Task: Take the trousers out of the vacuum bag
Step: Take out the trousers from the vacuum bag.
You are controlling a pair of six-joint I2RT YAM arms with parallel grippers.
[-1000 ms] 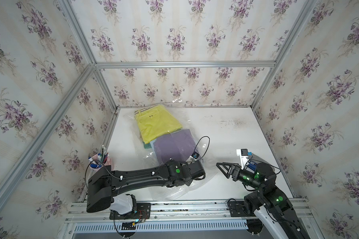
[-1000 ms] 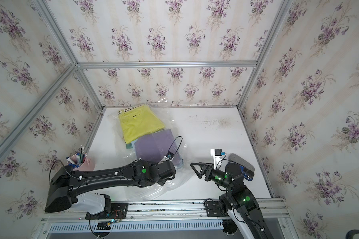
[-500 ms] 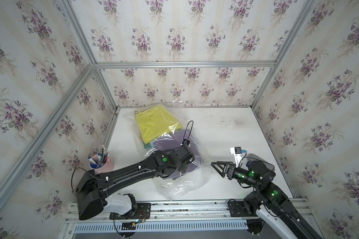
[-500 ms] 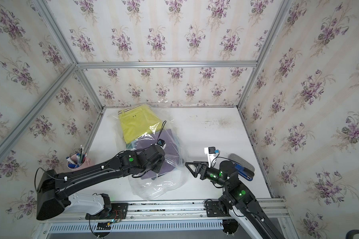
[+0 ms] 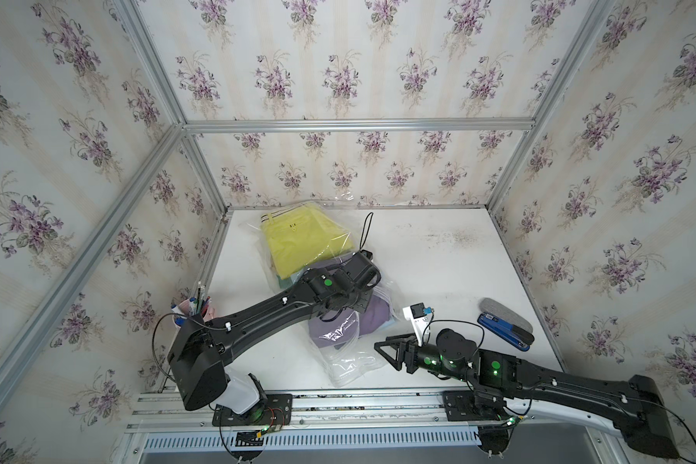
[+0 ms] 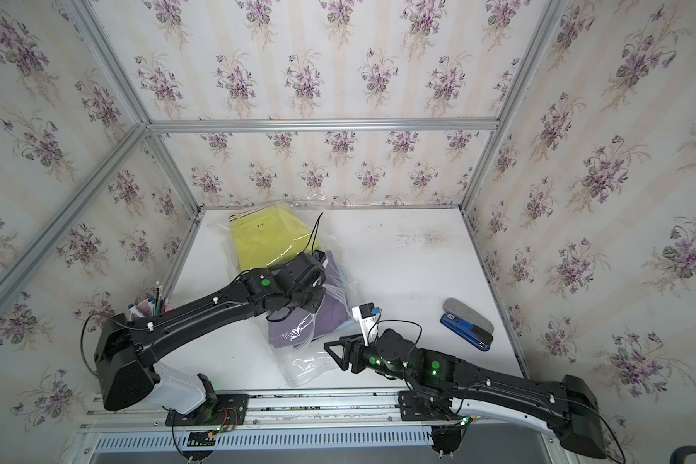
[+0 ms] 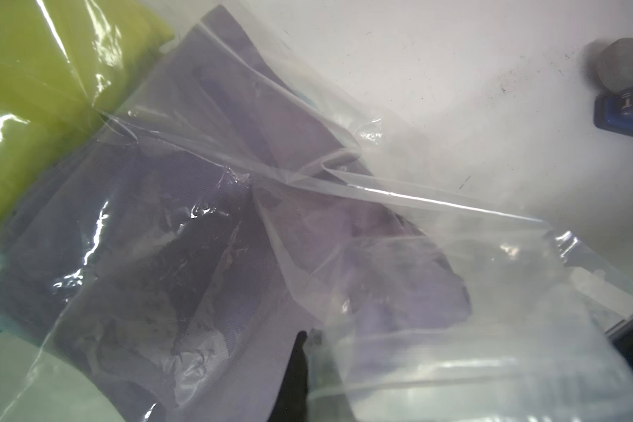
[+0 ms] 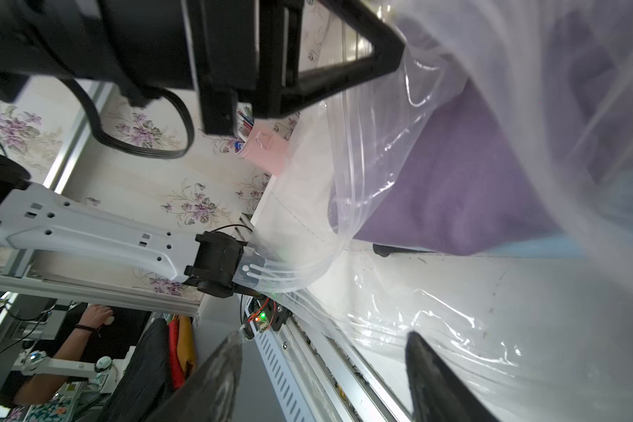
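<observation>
On the table [image 5: 438, 261], vacuum bag [image 5: 350, 361] lies left of centre, yellow-green trousers [image 5: 302, 249] and purple trousers [image 5: 372, 317] inside; left gripper [image 8: 388, 58] pinches bag film over the purple pair; right gripper [image 5: 379, 348] at bag's near end, jaws apart, holding nothing.

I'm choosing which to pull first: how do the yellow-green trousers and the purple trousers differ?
The yellow-green trousers lie flat and smooth at the far end; the purple trousers are rumpled, nearer the mouth of the vacuum bag. The yellow-green pair shows a striped waistband; the purple pair shows none. Both sit inside it.
</observation>
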